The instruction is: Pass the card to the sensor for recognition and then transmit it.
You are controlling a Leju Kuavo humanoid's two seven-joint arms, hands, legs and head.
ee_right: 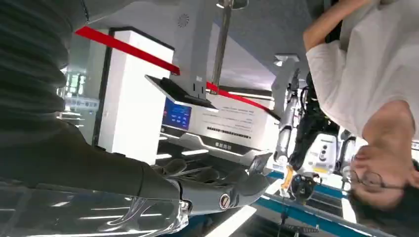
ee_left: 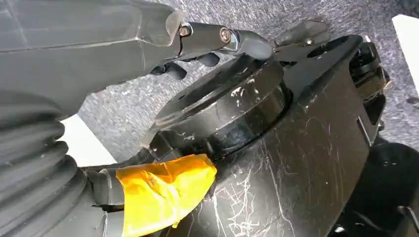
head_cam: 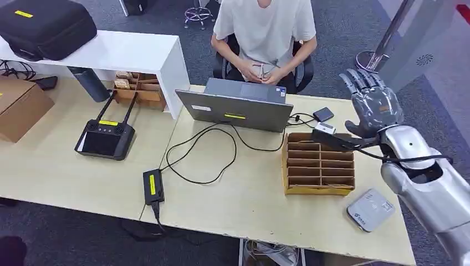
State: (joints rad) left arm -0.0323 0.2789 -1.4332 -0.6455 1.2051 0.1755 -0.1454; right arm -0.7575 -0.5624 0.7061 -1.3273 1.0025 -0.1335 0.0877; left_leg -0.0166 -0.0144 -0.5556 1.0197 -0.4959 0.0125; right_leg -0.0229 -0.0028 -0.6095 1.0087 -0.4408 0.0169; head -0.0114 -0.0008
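Looking across the pale surface, I have a person seated at the far side behind a grey laptop, and a cardboard divider box on my right.

My right hand is raised above the box's far right corner. Its fingers are released and spread, with nothing in them. The left hand hangs low beside the robot's body, and its fingers are loose.

The risks I see are these:
- **Snagging:** a black cable loops off the right wrist just over the box's rim. A careless sweep down could catch it and drag the box.
- **Knocking the reader:** the small grey card reader sits near the surface's front right edge, close under my forearm. A low pull-back could push it off.
- **Grabbing the wrong thing:** I cannot pick out the card with certainty.

A pale flat thing in the person's hands may be the card. If so, it lies well apart from my fingers, across the laptop. A small white item over the box's far corner, just beside and below the fingers, is the top of my right wrist camera.
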